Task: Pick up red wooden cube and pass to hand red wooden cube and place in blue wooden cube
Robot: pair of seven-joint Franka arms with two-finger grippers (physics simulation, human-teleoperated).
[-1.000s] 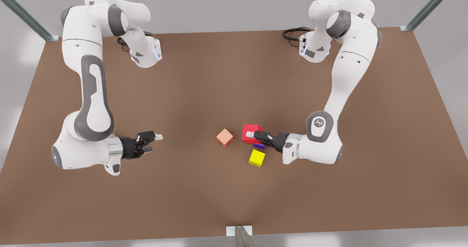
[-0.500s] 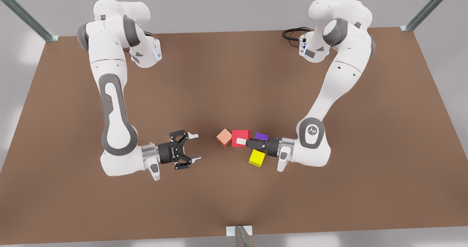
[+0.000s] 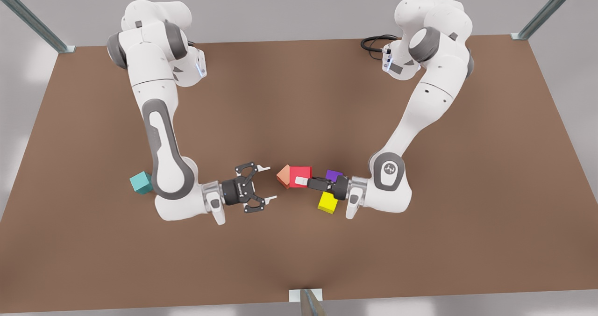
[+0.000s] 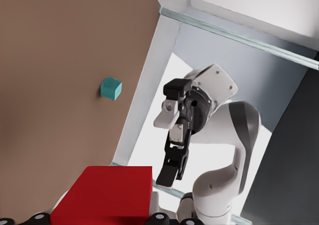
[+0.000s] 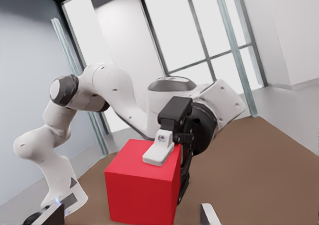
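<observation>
Front view: my left gripper (image 3: 303, 181), clamped on the red wooden cube (image 3: 301, 172), has closed in. The hand (image 3: 269, 183), on my right arm, gapes just beside that cube, so handover looks imminent.

White arms w/ grey joints, black grippers, white-tipped fingers (image 3: 301, 181).

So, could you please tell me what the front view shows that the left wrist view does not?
The front view adds the salmon cube, purple cube and yellow cube. The left wrist view adds a pale frame post behind the scene. Both share the red wooden cube, held in the left gripper with jaws shut, the blue wooden cube, and the right gripper, jaws open, facing the red wooden cube.
</observation>
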